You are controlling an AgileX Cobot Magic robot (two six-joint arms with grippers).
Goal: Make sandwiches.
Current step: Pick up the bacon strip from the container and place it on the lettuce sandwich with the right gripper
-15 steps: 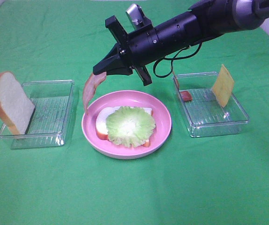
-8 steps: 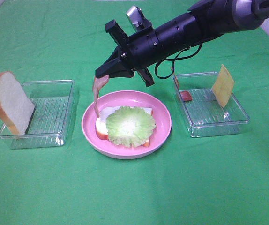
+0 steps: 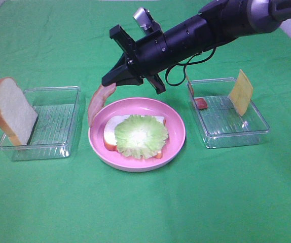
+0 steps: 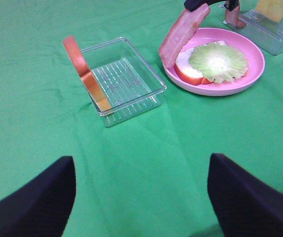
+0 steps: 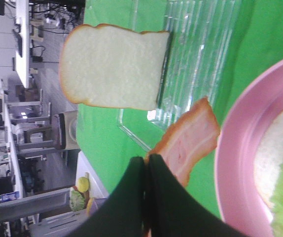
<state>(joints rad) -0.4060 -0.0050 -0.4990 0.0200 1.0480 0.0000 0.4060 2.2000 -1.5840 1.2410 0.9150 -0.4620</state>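
My right gripper (image 3: pixel 108 81) reaches across the middle and is shut on the top end of a reddish-pink bacon strip (image 3: pixel 97 104). The strip hangs just outside the left rim of the pink plate (image 3: pixel 179 132). The right wrist view shows the shut fingertips (image 5: pixel 145 162) pinching the bacon (image 5: pixel 188 143). On the plate lies a white bread slice (image 3: pixel 110 133) with a ruffled lettuce leaf (image 3: pixel 141 135) on top. A second bread slice (image 3: pixel 11 109) leans in the left clear tray (image 3: pixel 54 121). A yellow cheese square (image 3: pixel 241 92) leans in the right tray (image 3: pixel 231 126). My left gripper (image 4: pixel 141 197) is open and empty.
A small piece of bacon (image 3: pixel 201 104) lies at the right tray's back left corner. Green cloth (image 3: pixel 145 207) covers the table. In the left wrist view the left tray (image 4: pixel 131 79) and its bread (image 4: pixel 85 74) lie ahead, with the plate (image 4: pixel 254 61) beyond.
The right gripper has barely moved. The hanging bacon swung right over the plate's edge, then back left, and its lower end is now outside the left rim.
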